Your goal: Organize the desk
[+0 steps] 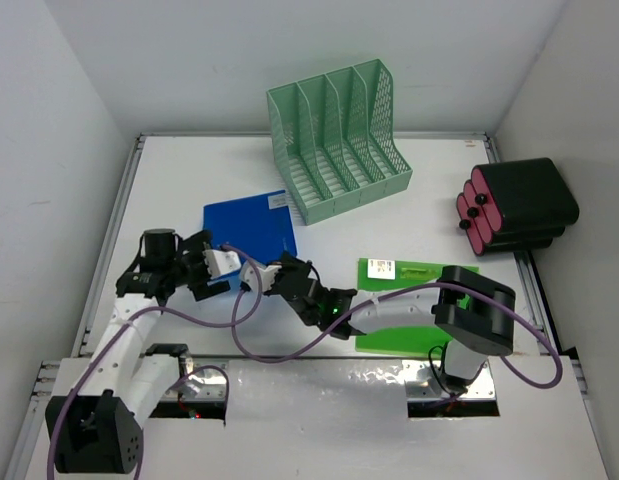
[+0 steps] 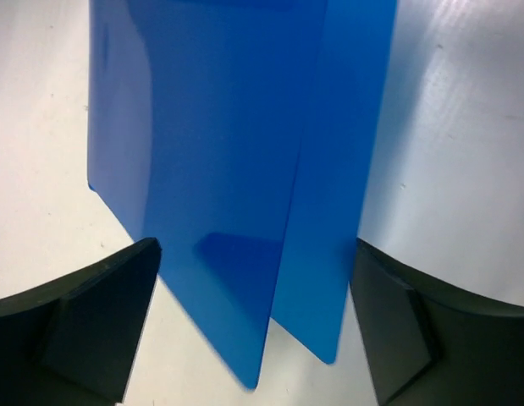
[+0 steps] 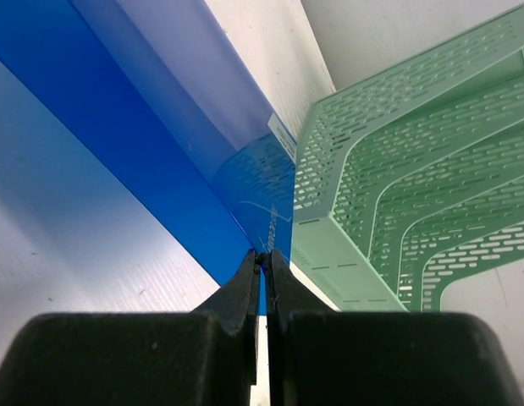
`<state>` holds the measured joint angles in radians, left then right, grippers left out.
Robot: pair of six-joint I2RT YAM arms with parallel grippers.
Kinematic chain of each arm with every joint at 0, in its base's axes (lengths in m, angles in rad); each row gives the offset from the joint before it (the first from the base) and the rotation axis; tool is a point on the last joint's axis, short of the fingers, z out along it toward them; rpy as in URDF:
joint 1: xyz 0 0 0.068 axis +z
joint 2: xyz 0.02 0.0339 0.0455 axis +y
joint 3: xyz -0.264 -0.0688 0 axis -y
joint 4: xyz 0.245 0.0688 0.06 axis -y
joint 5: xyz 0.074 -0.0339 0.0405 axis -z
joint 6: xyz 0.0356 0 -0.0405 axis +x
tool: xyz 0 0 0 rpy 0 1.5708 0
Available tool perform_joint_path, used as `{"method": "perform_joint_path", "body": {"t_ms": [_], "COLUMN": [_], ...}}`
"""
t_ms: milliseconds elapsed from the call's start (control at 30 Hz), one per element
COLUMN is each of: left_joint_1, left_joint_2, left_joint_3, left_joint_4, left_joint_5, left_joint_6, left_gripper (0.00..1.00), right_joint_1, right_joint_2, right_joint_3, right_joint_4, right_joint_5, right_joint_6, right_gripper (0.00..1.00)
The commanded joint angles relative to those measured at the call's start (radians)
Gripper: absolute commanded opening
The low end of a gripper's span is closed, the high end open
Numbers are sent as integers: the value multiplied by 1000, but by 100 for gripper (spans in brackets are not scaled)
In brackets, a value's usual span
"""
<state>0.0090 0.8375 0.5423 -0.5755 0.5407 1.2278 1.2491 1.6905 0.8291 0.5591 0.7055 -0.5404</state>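
- Top: prob filing folder (image 1: 251,222) off desk (image 1: 179,175), into rack (image 1: 339,140) just beside.
- L wrist: straddling folder (image 2: 211,152) corner w/ L gripper (image 2: 255,262) released; needing closing next.
- R wrist: pinching folder edge w/ R gripper (image 3: 262,258) clenched; then prob needing lifting upright.

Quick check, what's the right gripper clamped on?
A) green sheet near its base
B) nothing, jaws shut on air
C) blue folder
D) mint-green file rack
C. In the right wrist view, the right gripper has its jaws pinched shut on the edge of the blue folder. The mint-green file rack stands just beyond, untouched.
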Motion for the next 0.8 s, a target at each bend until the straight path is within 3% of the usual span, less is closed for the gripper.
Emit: {"method": "perform_joint_path", "body": {"t_ms": [0, 100, 167, 200, 333, 467, 533, 600, 767], "left_joint_1": [-27, -35, -37, -37, -37, -37, -37, -37, -35], "left_joint_2": [20, 12, 0, 2, -6, -8, -3, 3, 20], "left_joint_3": [-30, -57, -62, -56, -38, -10, 16, 33, 100], "left_joint_4": [169, 226, 241, 218, 186, 161, 144, 115, 40], "left_joint_5": [-61, -74, -71, -42, 15, 16, 2, -22, -64], "left_joint_6": [-63, -88, -102, -97, -86, -102, -100, -91, -47], "left_gripper": [85, 64, 44, 32, 3, 0, 0, 0, 0], "right_joint_1": [-5, -5, -5, -5, -5, -5, -7, -5, -7], "right_joint_2": [-20, -15, -11, -9, -5, -41, -77, -156, -357], "right_joint_3": [34, 36, 36, 39, 42, 16, 8, -7, -44], "right_joint_4": [74, 79, 85, 85, 84, 73, 21, -7, -180], "right_joint_5": [12, 14, 12, 12, 5, -32, -84, -132, -208], "right_joint_6": [28, 30, 33, 34, 36, 31, 42, 66, 92], "right_gripper": [0, 0, 0, 0, 0, 0, 18, 42, 75]}}
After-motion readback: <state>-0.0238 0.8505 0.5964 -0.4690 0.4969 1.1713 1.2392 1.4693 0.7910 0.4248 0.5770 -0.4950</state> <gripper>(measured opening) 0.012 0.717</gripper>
